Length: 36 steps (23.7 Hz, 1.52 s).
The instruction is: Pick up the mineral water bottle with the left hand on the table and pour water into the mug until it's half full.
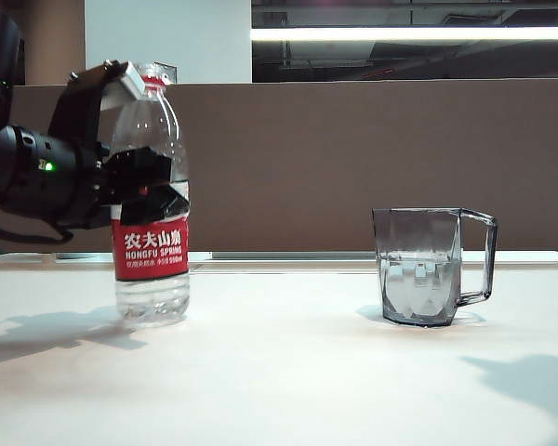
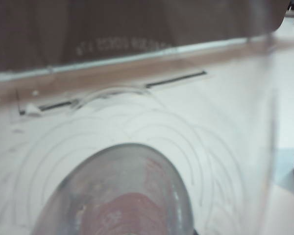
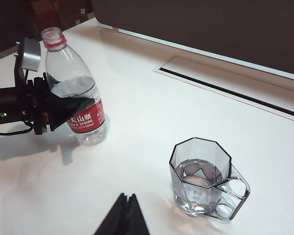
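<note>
The mineral water bottle point(image 1: 152, 251) stands upright and uncapped on the left of the white table point(image 1: 307, 372), part full of water. My left gripper point(image 1: 149, 186) reaches in from the left and is partly open at the bottle above its red label; the right wrist view shows the bottle point(image 3: 85, 120) with the left gripper point(image 3: 71, 105) at it. The left wrist view is filled by the clear bottle point(image 2: 122, 196) seen from close by, and my fingers do not show there. The smoky mug point(image 1: 428, 269) stands to the right, handle facing right, with water in it point(image 3: 201, 171). My right gripper point(image 3: 127, 198) hovers shut above the table near the mug.
A brown partition point(image 1: 353, 158) runs along the table's far edge. A long rectangular cover plate with a dark slot point(image 3: 230, 81) lies flush in the tabletop behind the mug. Bare white tabletop lies between bottle and mug.
</note>
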Motion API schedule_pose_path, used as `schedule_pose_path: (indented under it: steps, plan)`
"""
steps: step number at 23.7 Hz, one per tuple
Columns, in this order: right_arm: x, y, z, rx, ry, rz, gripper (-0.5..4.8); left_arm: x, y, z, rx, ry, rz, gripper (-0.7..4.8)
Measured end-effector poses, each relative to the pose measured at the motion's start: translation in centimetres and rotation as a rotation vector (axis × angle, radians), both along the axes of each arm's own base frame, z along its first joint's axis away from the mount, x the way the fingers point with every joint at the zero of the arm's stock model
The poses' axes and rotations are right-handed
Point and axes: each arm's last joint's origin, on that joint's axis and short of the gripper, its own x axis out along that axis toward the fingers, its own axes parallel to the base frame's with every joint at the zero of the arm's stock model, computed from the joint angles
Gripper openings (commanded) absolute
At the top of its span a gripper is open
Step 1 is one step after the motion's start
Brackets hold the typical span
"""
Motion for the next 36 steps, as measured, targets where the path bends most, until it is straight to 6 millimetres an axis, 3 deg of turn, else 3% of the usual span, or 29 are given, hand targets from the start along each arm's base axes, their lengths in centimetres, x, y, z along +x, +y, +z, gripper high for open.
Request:
schedule_pose_path:
  steps: [3, 6, 7, 12, 16, 27, 29, 31, 32, 36]
  plan:
    - [0.0, 0.0, 0.0, 0.0, 0.0, 0.0, -0.02, 0.0, 0.0, -0.1, 0.006, 0.012, 0.0, 2.01]
    - [0.0, 0.0, 0.0, 0.0, -0.001, 0.0, -0.02, 0.0, 0.0, -0.1, 0.006, 0.012, 0.0, 4.38]
    - [0.0, 0.0, 0.0, 0.0, -0.001, 0.0, -0.02, 0.0, 0.0, -0.1, 0.005, 0.01, -0.001, 4.53]
    - [0.0, 0.0, 0.0, 0.0, 0.0, 0.0, -0.02, -0.1, 0.0, 0.2, -0.01, 0.01, 0.0, 4.58]
    - [0.0, 0.0, 0.0, 0.0, 0.0, 0.0, -0.02, -0.8, 0.3, 1.8, -0.029, 0.033, 0.003, 4.58]
    - [0.0, 0.0, 0.0, 0.0, 0.0, 0.0, -0.02, -5.5, 2.6, 5.6, 0.049, 0.195, 0.006, 4.56]
    - [0.0, 0.0, 0.0, 0.0, -0.001, 0.0, -0.02, -6.6, 3.1, 6.0, 0.061, 0.22, 0.007, 3.69]
    - [0.0, 0.0, 0.0, 0.001, 0.0, -0.001, -0.02, -7.6, 3.6, 6.6, 0.064, 0.227, 0.007, 1.43]
    - [0.0, 0.0, 0.0, 0.005, 0.003, -0.002, -0.02, -7.9, 3.8, 6.7, 0.065, 0.23, 0.007, -0.03]
    - [0.1, 0.0, -0.1, 0.018, 0.009, -0.01, -0.02, -9.6, 4.6, 7.1, 0.074, 0.265, 0.009, -0.07]
